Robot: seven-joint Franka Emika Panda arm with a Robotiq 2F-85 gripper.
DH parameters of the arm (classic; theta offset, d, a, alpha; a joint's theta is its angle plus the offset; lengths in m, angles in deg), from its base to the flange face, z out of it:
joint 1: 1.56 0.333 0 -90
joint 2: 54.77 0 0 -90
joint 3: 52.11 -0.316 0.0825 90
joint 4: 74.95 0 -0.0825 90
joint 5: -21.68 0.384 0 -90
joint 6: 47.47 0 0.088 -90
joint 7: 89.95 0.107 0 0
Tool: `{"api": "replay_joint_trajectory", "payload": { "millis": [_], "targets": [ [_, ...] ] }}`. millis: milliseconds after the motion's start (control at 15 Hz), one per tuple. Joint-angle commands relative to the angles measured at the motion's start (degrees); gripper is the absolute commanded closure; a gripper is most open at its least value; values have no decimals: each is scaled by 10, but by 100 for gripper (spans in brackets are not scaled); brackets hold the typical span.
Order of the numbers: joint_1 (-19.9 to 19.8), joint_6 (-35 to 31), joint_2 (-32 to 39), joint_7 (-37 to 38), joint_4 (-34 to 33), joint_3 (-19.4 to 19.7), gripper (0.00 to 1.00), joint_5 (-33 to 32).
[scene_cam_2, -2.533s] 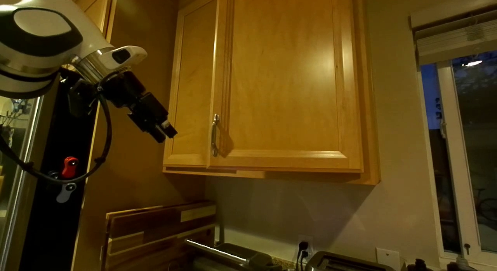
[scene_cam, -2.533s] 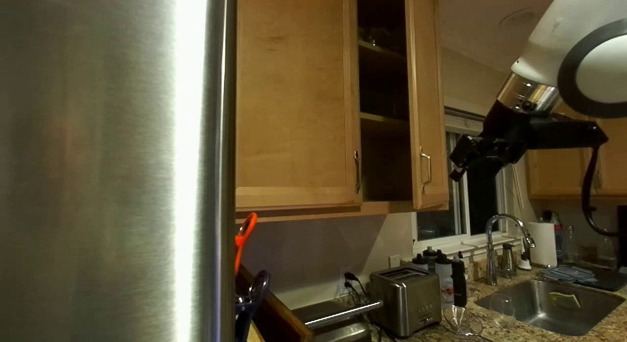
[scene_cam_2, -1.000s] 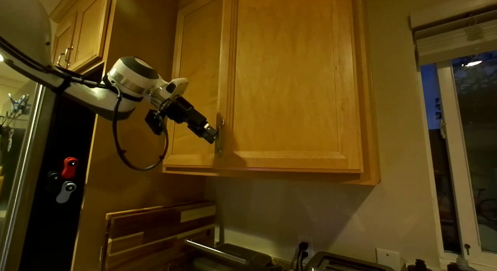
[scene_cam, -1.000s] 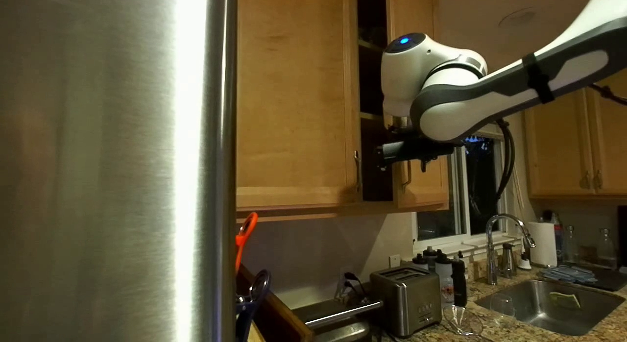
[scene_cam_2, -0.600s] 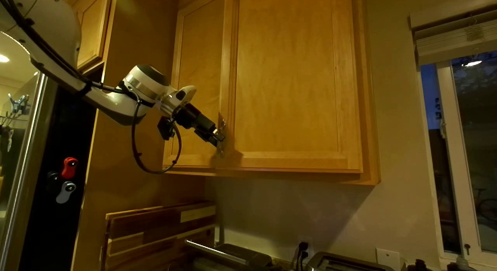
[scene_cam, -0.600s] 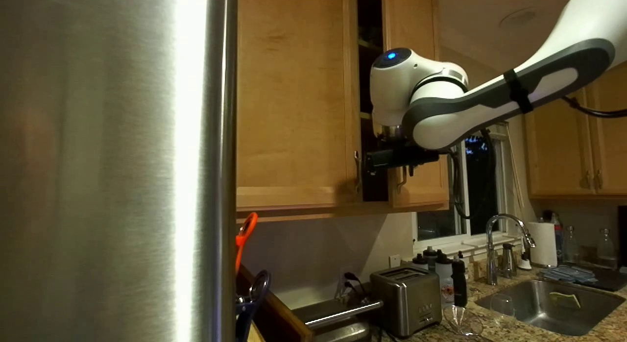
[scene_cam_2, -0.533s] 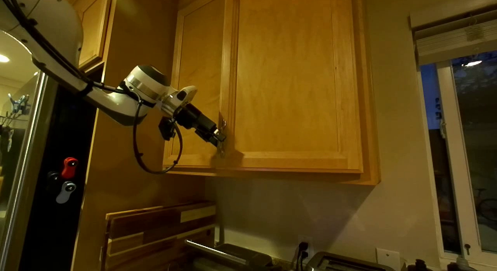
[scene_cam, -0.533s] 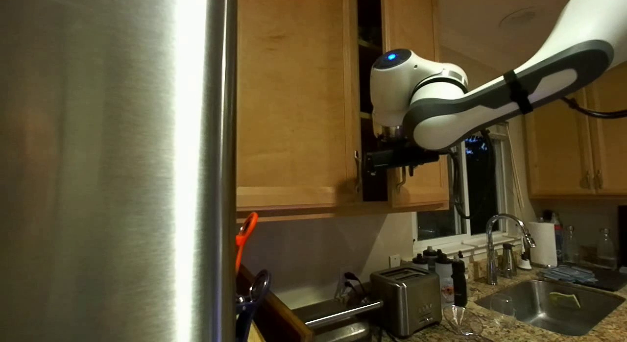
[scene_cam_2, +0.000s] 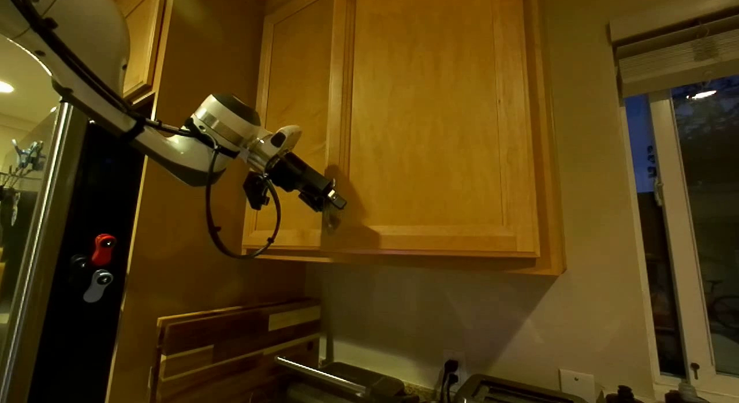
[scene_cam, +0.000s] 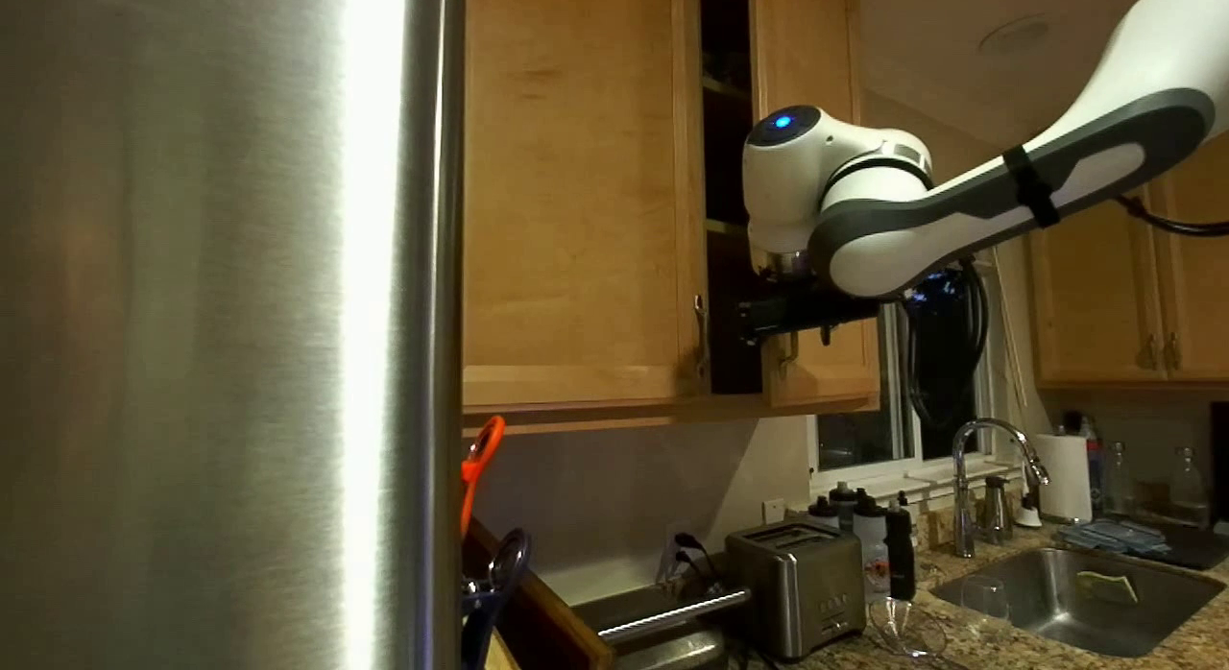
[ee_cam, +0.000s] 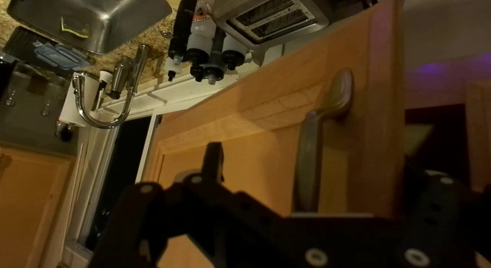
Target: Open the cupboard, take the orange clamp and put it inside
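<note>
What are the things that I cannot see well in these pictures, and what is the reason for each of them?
Inside of the cupboard, in an exterior view: only a narrow, dark gap shows.
Door handle, wrist view: one end is hidden behind the gripper.
Pale bottle, wrist view: its print is too small to read.
Fridge, in an exterior view: cut off by the left, top and bottom edges.
</note>
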Motion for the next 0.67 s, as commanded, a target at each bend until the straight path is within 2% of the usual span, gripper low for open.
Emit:
{"api": "replay_joint_trajectory", "payload": {
  "millis": [0, 200, 600],
  "targets": [
    [30, 19, -50, 0, 58, 37, 0, -10],
    [41, 41, -91, -11, 105, 51, 0, 6],
    [48, 142, -220, -14, 193, 68, 0, 15]
  ]
}}
